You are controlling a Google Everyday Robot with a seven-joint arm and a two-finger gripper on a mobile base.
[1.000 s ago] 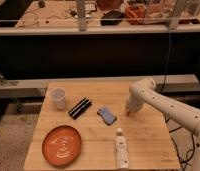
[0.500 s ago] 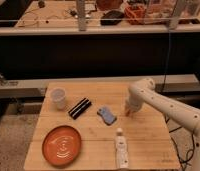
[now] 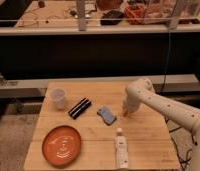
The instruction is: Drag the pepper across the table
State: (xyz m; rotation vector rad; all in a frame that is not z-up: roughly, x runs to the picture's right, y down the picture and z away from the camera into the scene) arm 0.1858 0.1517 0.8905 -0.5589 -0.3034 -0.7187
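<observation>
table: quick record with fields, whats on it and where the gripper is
table: pale wood planks
gripper: shut, tip down near table's right middle
pepper: small orange bit at gripper tip; grip unclear
cup: white, back left
black bar: right of cup
blue item: centre, left of gripper
plate: orange, front left
bottle: white, lying near front edge

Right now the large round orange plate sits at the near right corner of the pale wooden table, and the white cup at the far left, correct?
Not quite: the camera view shows the round orange plate at the near left corner of the pale wooden table. The white cup is at the far left, as said. The shut gripper is down at the table, right of centre.
</observation>
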